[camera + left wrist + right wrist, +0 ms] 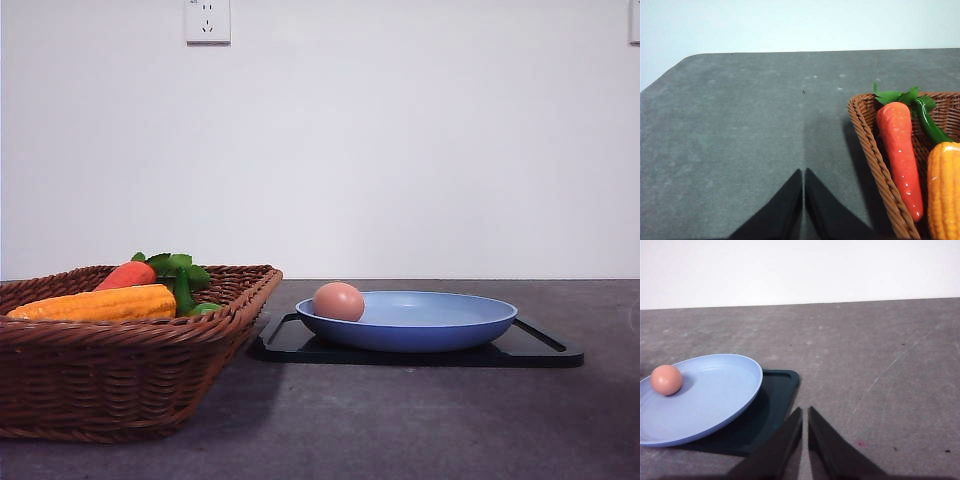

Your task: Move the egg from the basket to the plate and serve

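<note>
The pinkish-brown egg (338, 301) lies in the light-blue plate (440, 318), near its left rim; the right wrist view shows the egg (666, 380) on the plate (715, 395) too. The dark-brown wicker basket (120, 375) stands at the left, its corner (875, 150) also in the left wrist view. My left gripper (803, 197) is shut over bare table beside the basket, holding nothing. My right gripper (805, 432) is shut above the table, just off the tray's corner, apart from the plate.
A flat black tray (540, 350) lies under the plate, its corner (775, 405) near my right fingers. In the basket lie an orange-red carrot (899, 150) with green leaves, a yellow corn cob (945, 195) and a green pepper (932, 125). Grey table stretches right of the tray.
</note>
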